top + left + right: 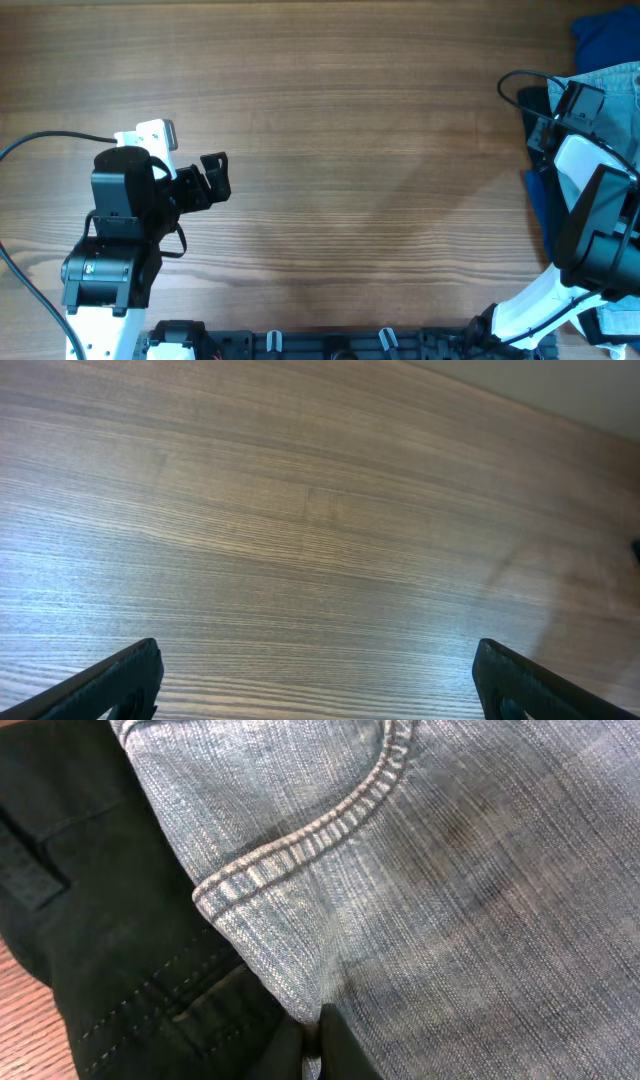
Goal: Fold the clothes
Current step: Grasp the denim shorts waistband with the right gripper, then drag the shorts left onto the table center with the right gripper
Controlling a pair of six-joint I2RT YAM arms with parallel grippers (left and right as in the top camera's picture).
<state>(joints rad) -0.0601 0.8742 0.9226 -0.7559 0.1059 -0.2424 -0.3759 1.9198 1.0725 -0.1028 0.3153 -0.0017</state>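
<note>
The light blue faded denim shorts point(612, 82) lie at the table's far right edge and fill the right wrist view point(430, 890), showing a stitched pocket seam. My right gripper point(318, 1040) is shut, pinching a fold of the denim between its fingertips; in the overhead view it sits at the pile of clothes point(562, 112). My left gripper point(213, 178) is open and empty above bare wood at the left; its two fingers show at the bottom corners of the left wrist view point(318, 680).
A black garment point(110, 950) lies under and beside the shorts. A royal blue cloth point(600, 38) lies at the far right corner. A black cable point(520, 90) loops near the right arm. The wooden table point(350, 180) spans the middle.
</note>
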